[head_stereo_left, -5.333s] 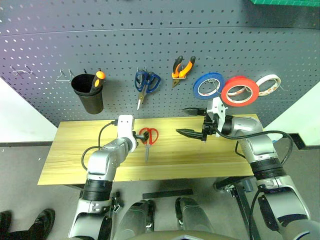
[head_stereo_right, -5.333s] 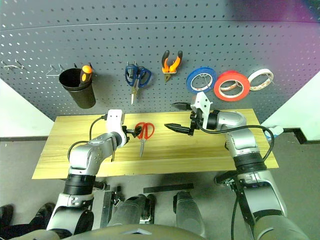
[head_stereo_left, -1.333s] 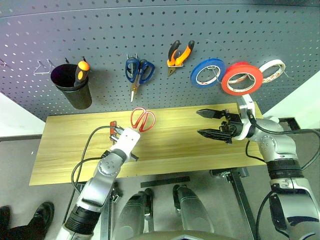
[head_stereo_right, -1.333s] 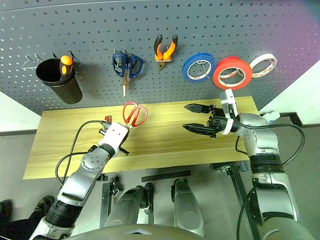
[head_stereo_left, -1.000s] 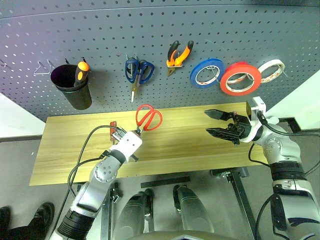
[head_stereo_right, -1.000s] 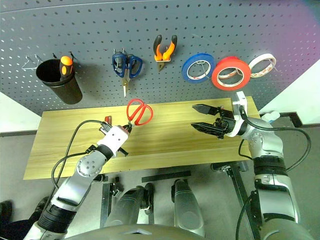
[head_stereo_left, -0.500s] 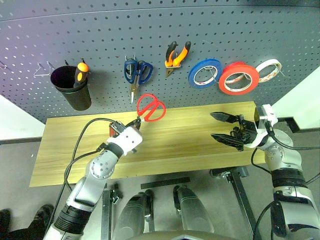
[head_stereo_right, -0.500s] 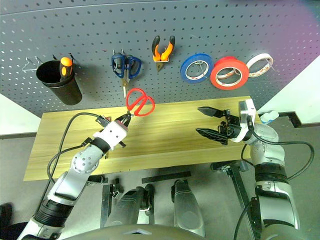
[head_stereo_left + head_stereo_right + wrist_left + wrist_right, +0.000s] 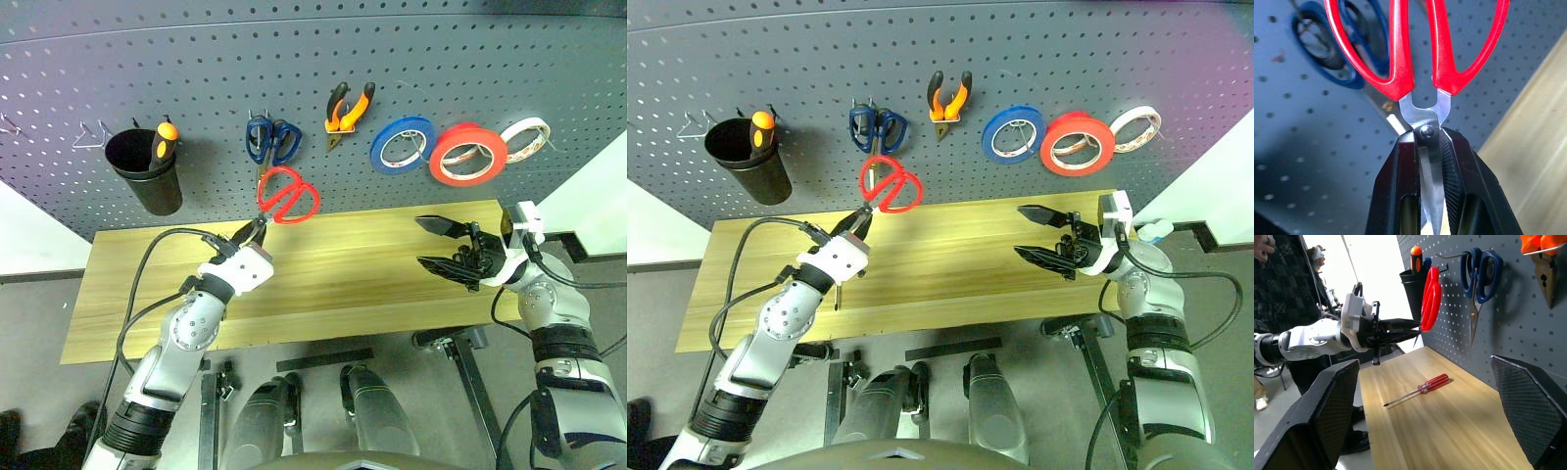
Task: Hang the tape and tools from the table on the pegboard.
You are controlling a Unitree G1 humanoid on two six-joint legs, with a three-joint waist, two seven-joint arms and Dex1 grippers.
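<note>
The left gripper (image 9: 257, 231), jaws clamped on the blades of the red-handled scissors (image 9: 288, 194), holds them up against the dark grey pegboard (image 9: 196, 59), at six o'clock of the blue-handled scissors (image 9: 271, 144). Next: thread a handle loop onto the blue-handled scissors' hook. The right gripper (image 9: 438, 244) hangs with jaws apart.

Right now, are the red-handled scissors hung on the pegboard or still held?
Still held. The left tool is shut on the red-handled scissors at the blades, handles raised in front of the pegboard, on no hook.
</note>
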